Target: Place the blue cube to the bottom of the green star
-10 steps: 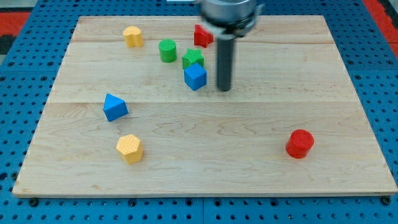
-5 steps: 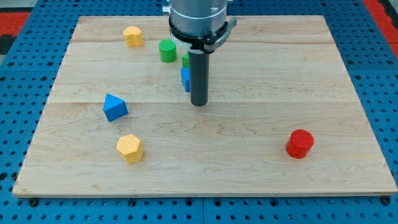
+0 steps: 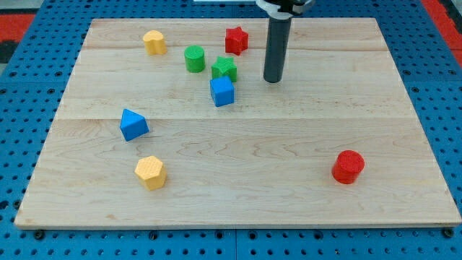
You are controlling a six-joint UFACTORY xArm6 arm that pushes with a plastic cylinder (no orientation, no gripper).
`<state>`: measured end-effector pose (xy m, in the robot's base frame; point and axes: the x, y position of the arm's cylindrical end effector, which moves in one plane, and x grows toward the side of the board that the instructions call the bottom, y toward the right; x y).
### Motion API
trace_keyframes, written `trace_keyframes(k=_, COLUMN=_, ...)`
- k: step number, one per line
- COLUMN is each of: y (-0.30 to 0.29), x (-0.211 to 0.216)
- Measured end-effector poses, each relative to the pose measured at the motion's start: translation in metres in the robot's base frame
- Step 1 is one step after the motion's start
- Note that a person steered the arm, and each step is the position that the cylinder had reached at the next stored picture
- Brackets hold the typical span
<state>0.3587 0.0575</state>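
Camera view, blue cube touching green star from below, my tip right, no jaws.

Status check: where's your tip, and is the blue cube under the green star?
My tip clear of all blocks, at the view's right of the green star. Blue cube directly below the star, about touching. Nothing in the way.

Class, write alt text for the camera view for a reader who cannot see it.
A blue cube sits just below a green star on a wooden board; my tip stands apart to their right.
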Motion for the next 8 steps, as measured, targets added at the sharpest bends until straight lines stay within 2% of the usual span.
trace_keyframes(k=1, y=-0.049, x=0.041)
trace_keyframes(k=3, y=-0.058, x=0.113)
trace_keyframes(k=4, y=-0.142, x=0.094)
trace_keyframes(k=5, y=-0.179, x=0.046)
trace_keyframes(k=6, y=-0.143, x=0.014)
trace_keyframes(k=7, y=-0.108, x=0.026)
trace_keyframes(k=8, y=-0.109, x=0.06)
